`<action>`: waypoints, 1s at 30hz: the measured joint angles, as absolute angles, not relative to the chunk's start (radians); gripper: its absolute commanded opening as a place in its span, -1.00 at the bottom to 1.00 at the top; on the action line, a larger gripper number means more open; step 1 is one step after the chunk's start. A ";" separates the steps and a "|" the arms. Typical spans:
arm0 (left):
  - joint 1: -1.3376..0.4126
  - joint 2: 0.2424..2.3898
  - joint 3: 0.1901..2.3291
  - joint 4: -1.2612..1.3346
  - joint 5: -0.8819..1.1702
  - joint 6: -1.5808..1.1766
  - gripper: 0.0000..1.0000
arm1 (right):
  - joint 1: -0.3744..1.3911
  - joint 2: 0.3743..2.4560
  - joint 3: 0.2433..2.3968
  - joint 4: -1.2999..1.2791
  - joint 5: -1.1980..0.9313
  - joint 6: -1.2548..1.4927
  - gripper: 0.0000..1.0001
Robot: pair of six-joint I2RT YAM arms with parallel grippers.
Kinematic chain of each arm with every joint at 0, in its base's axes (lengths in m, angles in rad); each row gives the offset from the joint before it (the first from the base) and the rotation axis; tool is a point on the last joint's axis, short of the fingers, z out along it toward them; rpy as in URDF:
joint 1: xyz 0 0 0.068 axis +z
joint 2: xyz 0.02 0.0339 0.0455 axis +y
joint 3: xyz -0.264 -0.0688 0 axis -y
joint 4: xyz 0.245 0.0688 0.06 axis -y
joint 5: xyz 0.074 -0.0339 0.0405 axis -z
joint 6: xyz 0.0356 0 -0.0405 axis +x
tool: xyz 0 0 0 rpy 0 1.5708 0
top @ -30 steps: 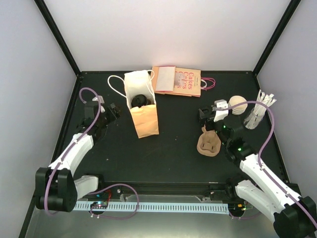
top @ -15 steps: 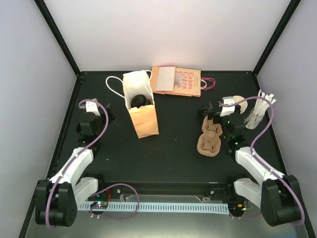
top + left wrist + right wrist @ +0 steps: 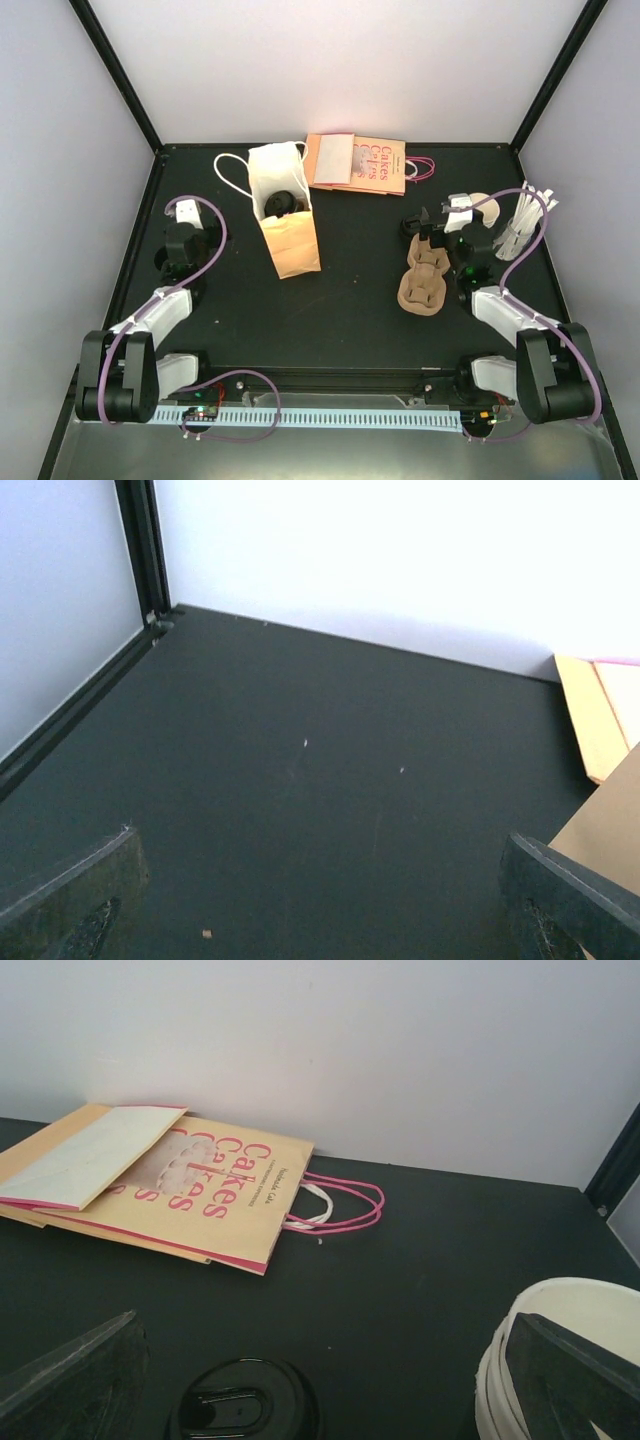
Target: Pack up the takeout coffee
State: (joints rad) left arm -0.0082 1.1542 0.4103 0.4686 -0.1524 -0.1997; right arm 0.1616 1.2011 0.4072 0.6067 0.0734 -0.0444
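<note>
The left end effector point(image 3: 180, 243) and right end effector point(image 3: 424, 222) are spread wide, both empty. Top view: cup point(image 3: 280, 203) sits inside the open bag point(image 3: 292, 245). Left wrist: bench point(image 3: 300, 780), bag edge at right. Right wrist: loose black lid point(image 3: 243, 1412) just ahead. Packing looks nearly done. Next is probably to draw both arms back and leave that lid, though I can't tell if the cup needs it.

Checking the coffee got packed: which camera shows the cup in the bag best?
Top external: it looks down into the open bag at the black-lidded cup. Left wrist shows no cup; right wrist a separate black lid.
</note>
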 measured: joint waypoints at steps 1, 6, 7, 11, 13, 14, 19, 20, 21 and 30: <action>-0.008 1.152 0.408 0.482 -0.152 -0.193 0.97 | 0.158 1.204 0.409 0.607 0.070 -0.044 1.00; -0.009 1.121 0.370 0.552 -0.152 -0.166 0.97 | 0.122 1.209 0.414 0.607 0.038 -0.043 1.00; -0.009 1.118 0.367 0.554 -0.152 -0.162 0.97 | 0.120 1.207 0.414 0.605 0.033 -0.044 1.00; -0.029 1.096 0.348 0.566 -0.161 -0.148 0.97 | 0.119 1.201 0.410 0.604 0.017 -0.053 1.00; -0.042 1.097 0.327 0.594 -0.170 -0.133 0.98 | 0.118 1.204 0.390 0.639 0.020 -0.061 1.00; -0.045 1.104 0.316 0.608 -0.173 -0.128 0.98 | 0.117 1.209 0.380 0.657 0.022 -0.066 1.00; -0.050 1.189 0.285 0.675 -0.172 -0.063 0.97 | 0.076 1.271 0.336 0.723 0.015 -0.065 1.00; -0.050 1.194 0.279 0.698 -0.170 -0.049 0.98 | 0.060 1.279 0.336 0.731 0.013 -0.062 0.98; -0.050 1.198 0.268 0.736 -0.168 -0.037 0.97 | 0.048 1.288 0.336 0.744 0.007 -0.058 0.97; -0.050 1.359 0.218 0.970 -0.134 0.035 0.98 | 0.030 1.375 0.308 0.923 -0.009 -0.040 0.96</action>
